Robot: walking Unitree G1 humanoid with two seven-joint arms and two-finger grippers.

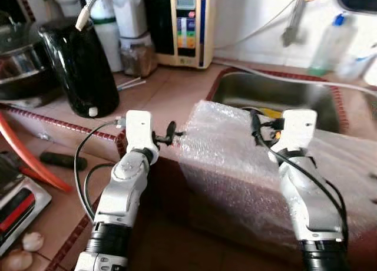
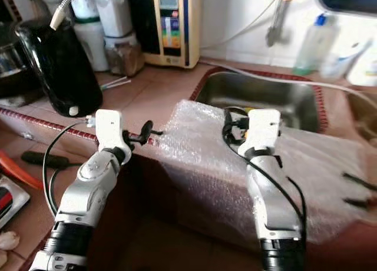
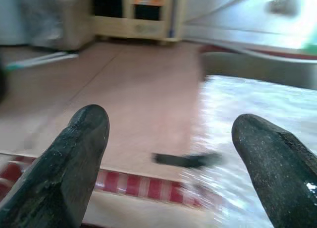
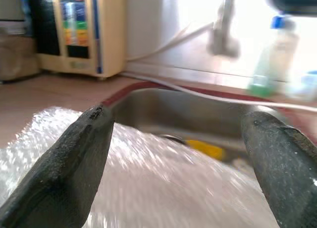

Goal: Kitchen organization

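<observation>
Both tools are open: left tool (image 1: 171, 132) at the bubble wrap (image 1: 235, 159) edge, right tool (image 4: 178, 153) over it. Light, floppy, slippery stuff; pinching that near edge looks best.

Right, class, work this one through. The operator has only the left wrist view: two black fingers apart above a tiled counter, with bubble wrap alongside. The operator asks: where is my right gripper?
Observer: The right gripper is open, above the bubble wrap at the near edge of the sink.
Operator: Is anything in the sink?
Observer: Something small and yellow lies at the bottom; I cannot tell what it is.
Operator: What stands off to my left?
Observer: A tall black jug on the counter, apart from the left gripper.
</observation>
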